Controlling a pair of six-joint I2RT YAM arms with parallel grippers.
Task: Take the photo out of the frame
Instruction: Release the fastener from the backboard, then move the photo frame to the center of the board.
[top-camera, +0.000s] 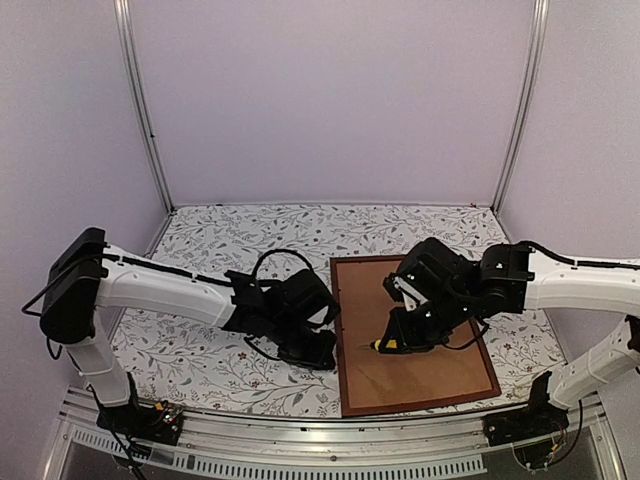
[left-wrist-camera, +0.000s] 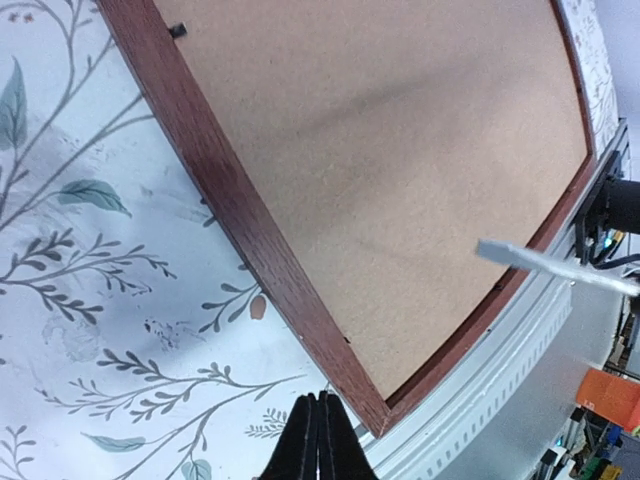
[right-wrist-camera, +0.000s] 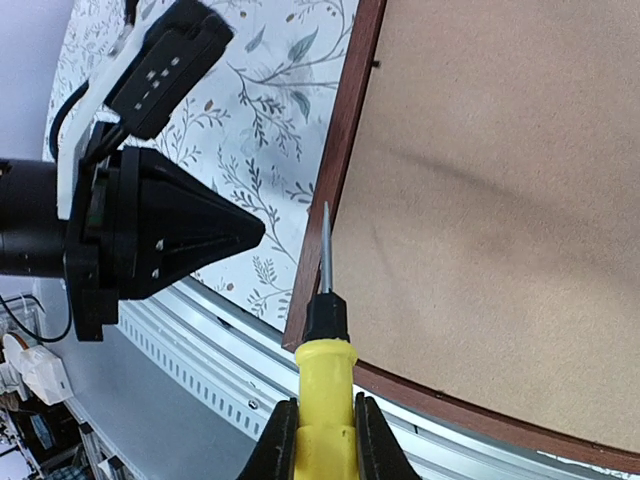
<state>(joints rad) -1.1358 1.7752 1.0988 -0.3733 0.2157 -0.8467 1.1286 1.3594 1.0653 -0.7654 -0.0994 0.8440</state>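
The frame lies face down at the right front of the table, its dark reddish-brown rail also in the left wrist view and right wrist view. The brown backing board fills it and hides the photo. My right gripper is shut on a yellow-handled screwdriver. The screwdriver's metal tip points at the inner edge of the frame's left rail. My left gripper is shut and empty, above the cloth just left of the frame's left rail.
A floral tablecloth covers the table. A slotted aluminium rail runs along the near edge, close to the frame's front rail. Metal posts and lilac walls enclose the back and sides.
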